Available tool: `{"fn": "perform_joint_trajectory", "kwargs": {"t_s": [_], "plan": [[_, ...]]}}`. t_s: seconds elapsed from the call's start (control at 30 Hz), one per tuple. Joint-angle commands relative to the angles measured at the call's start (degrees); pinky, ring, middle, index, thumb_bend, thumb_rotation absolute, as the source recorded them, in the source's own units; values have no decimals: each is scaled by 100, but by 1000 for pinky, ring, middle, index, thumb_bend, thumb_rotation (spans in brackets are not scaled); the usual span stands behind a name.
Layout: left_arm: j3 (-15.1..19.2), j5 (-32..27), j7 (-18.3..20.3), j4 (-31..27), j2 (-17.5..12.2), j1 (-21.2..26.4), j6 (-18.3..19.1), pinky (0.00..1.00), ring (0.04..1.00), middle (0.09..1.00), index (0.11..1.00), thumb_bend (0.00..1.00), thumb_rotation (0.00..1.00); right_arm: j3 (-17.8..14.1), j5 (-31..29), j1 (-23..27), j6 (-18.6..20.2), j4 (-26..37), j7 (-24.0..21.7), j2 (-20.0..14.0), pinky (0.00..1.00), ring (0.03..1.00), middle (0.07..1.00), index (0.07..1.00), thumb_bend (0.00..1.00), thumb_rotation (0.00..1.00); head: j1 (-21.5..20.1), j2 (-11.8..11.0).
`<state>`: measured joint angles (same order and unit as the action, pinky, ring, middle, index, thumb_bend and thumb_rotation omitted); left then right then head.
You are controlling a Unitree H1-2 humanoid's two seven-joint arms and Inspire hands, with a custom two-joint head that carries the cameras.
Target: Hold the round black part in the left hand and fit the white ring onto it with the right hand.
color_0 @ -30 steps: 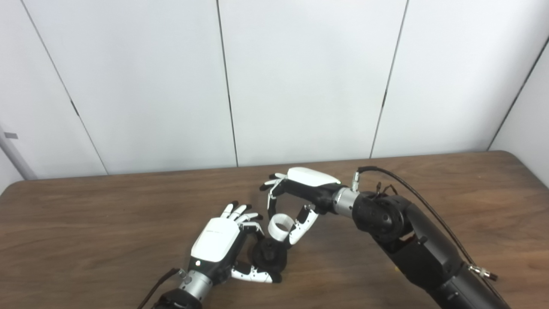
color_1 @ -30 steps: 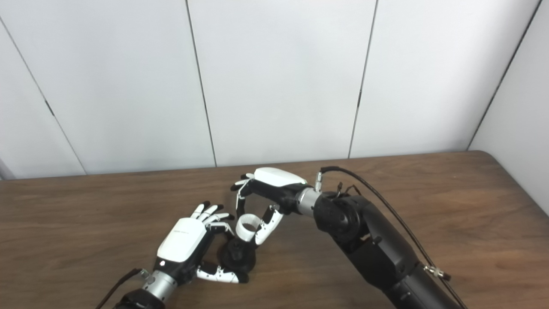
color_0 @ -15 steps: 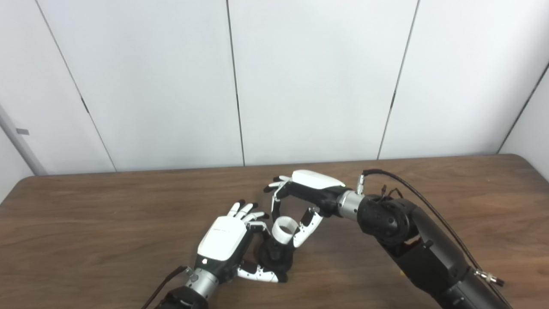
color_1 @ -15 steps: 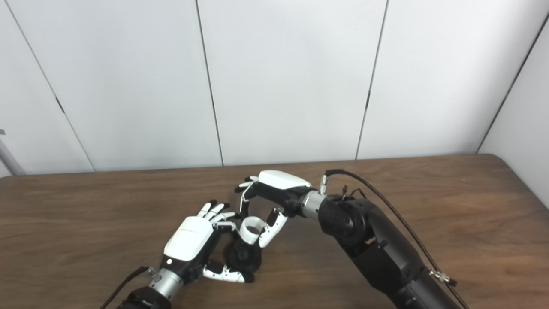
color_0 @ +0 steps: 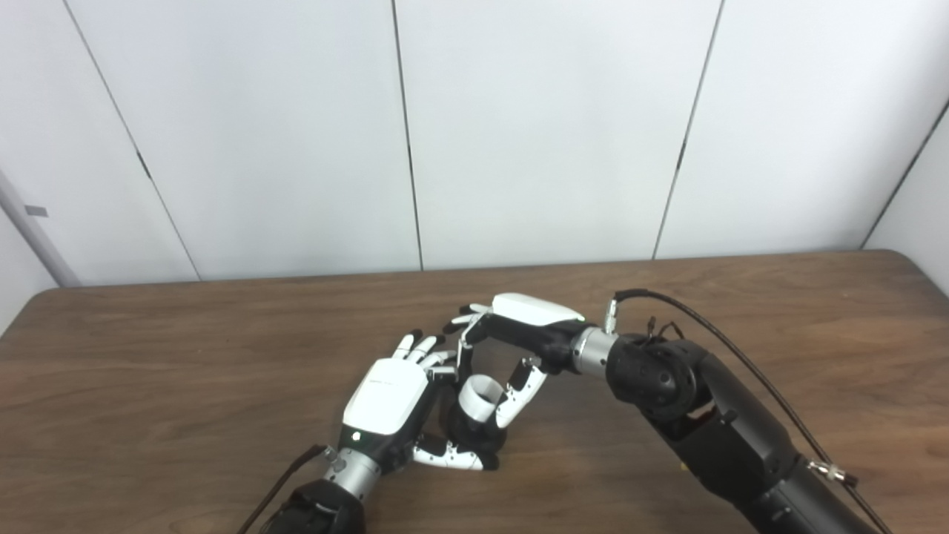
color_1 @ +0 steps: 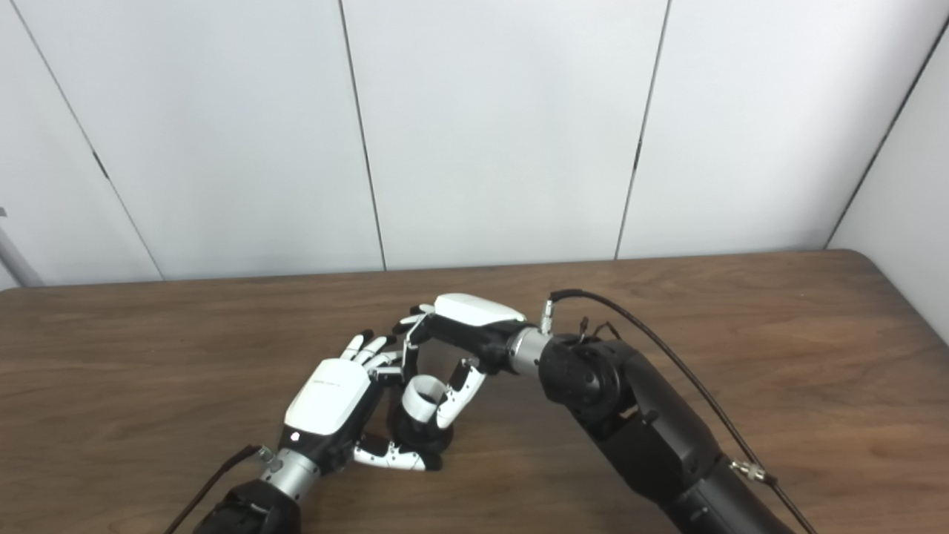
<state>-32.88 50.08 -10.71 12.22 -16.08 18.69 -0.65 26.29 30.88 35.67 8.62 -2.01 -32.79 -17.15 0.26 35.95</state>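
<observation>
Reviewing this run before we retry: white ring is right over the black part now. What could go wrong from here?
1. The white plastic ring sits tilted in the right hand, so it may jam on the round black part rather than seat.
2. The ring is held only between fingertips; pushing could make it slip.
3. The left hand has its fingers close around the black part, so the two hands may collide.

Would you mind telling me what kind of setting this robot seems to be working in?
Probably a lab or test room, not a home or factory. A bare wood-grain table stands against plain white wall panels, and on it only the left hand holding the round black part and the right hand holding the white ring.
</observation>
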Motion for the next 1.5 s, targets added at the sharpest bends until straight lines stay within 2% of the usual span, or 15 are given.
{"fn": "perform_joint_trajectory", "kwargs": {"t_s": [0.0, 0.7, 0.87, 0.9, 0.93, 0.97, 1.07, 1.13, 1.47], "plan": [[-357, 234, 681, 230, -1, -317, 66, 1000, 935, 826, 480, 521, 49, -43, -49, 157, -115, 159, 65, 38, 1000, 1000, 906, 475, 517, 128, 19, 4], [-449, 199, 807, 7, 27, -304, 317, 1000, 930, 825, 480, 521, 49, 31, -61, 69, -144, 93, 44, 114, 998, 996, 898, 474, 517, 128, 78, 33], [-453, 224, 850, 5, 26, -297, 359, 1000, 933, 830, 481, 521, 49, 18, -54, 75, -46, 150, 8, 118, 1000, 1000, 924, 484, 522, 143, 65, 22], [-454, 226, 841, 11, 25, -296, 357, 1000, 932, 830, 481, 521, 49, 26, -47, 83, -39, 174, -8, 109, 992, 1000, 932, 534, 747, 203, 66, 16], [-453, 226, 810, 27, 26, -297, 341, 1000, 931, 828, 480, 522, 49, 25, -62, 90, -26, 199, -34, 104, 986, 1000, 947, 606, 872, 272, 69, 17], [-452, 224, 787, 39, 26, -298, 327, 1000, 927, 824, 480, 522, 49, 19, -86, 95, -27, 212, -49, 101, 985, 1000, 970, 716, 949, 336, 69, 20], [-454, 230, 741, 63, 23, -300, 296, 1000, 923, 820, 480, 522, 50, -20, -170, 102, -72, 203, -57, 99, 978, 1000, 996, 908, 995, 412, 57, 17], [-457, 238, 743, 72, 21, -300, 300, 1000, 922, 819, 480, 522, 50, -36, -194, 101, -84, 196, -59, 100, 975, 1000, 1000, 973, 1000, 437, 54, 24], [-453, 234, 711, 145, 16, -284, 275, 1000, 923, 812, 480, 522, 50, -54, -214, 80, -44, 229, -80, 58, 987, 1000, 1000, 1000, 1000, 463, 39, 8]]}}
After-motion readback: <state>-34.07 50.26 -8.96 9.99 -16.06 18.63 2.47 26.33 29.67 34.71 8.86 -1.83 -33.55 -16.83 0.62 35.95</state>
